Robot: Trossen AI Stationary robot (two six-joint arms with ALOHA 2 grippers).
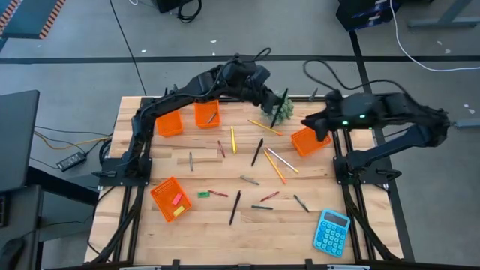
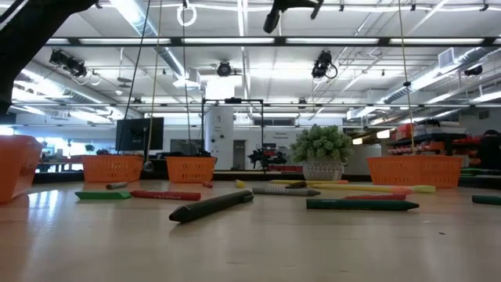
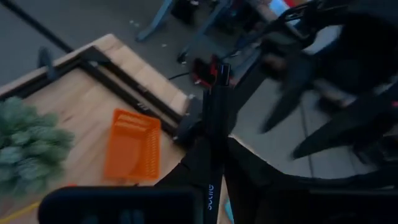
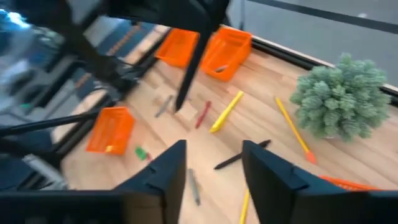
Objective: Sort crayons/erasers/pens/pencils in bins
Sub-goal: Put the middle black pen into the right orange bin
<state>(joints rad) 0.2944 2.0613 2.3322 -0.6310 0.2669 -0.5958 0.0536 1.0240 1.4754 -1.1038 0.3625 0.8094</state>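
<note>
Four bins: orange plastic rectangular baskets with mesh sides. Two [image 1: 169, 124] [image 1: 206, 114] sit side by side at the far left, one [image 1: 170, 199] near left, and one [image 1: 310, 140] on the right, tilted to the table edge.
Table: pale wooden plank top [image 1: 202, 240] in a dark metal frame.
Left gripper [image 3: 211, 149]: raised near the far edge above the bushy green potted plant [image 1: 281, 109], fingers clamped on a slim black pen [image 3: 216, 99] held at a slant.
Right gripper [image 4: 214, 149]: over the right bin, fingers spread apart and empty; that bin's contents possibly hidden beneath it.
Loose sticks: yellow pencils [image 1: 232, 139], black pens [image 1: 257, 151] and short red crayons [image 1: 220, 148] lie scattered mid-table, mostly apart.
Erasers: small pink and yellow blocks [image 1: 178, 201] lie in the near-left bin; a green one [image 1: 202, 195] lies just beside it.
Open room: bare wood along the near edge, left of the blue calculator [image 1: 331, 231].
</note>
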